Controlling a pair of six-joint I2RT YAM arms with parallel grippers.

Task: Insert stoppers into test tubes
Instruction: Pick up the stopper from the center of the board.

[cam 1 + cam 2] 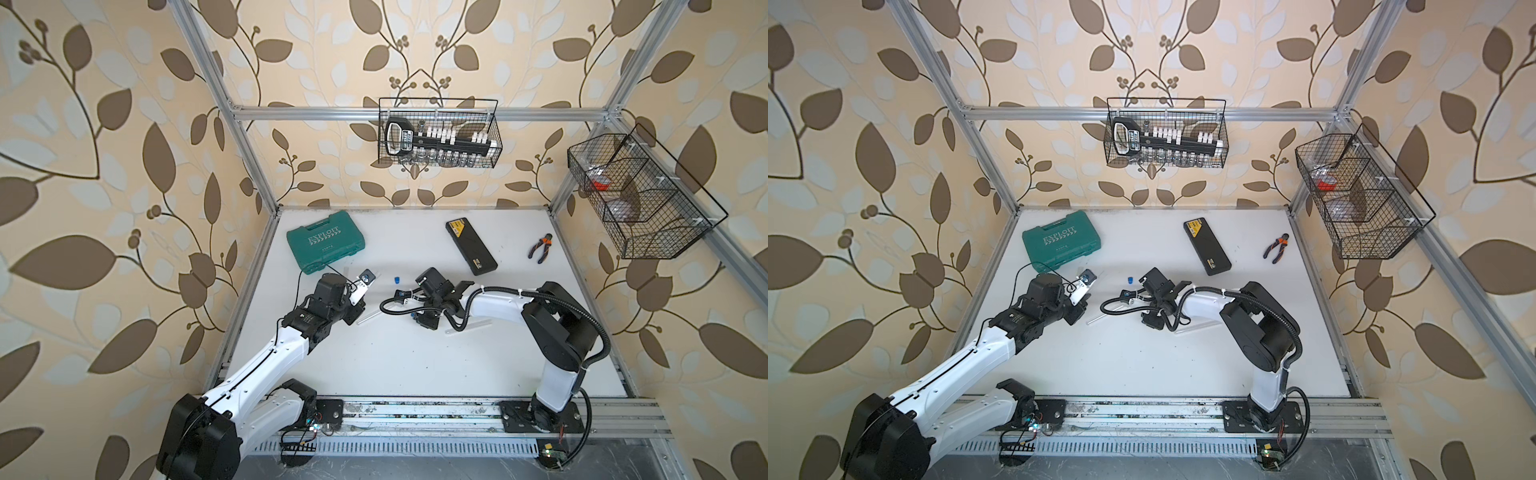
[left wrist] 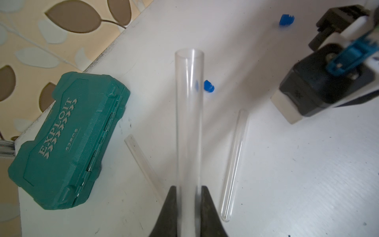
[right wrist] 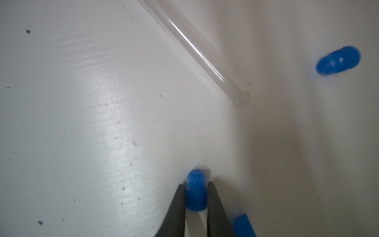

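In the left wrist view my left gripper is shut on a clear test tube, whose open mouth points away from the jaws. Two more test tubes lie on the white table beside it, with two blue stoppers beyond. My right gripper is shut on a blue stopper just above the table. Another stopper and a lying tube are close by. In both top views a loose stopper lies between the two wrists.
A green tool case lies at the back left, with a black case and pliers at the back right. Wire baskets hang on the back wall and right wall. Tubes lie near both wrists.
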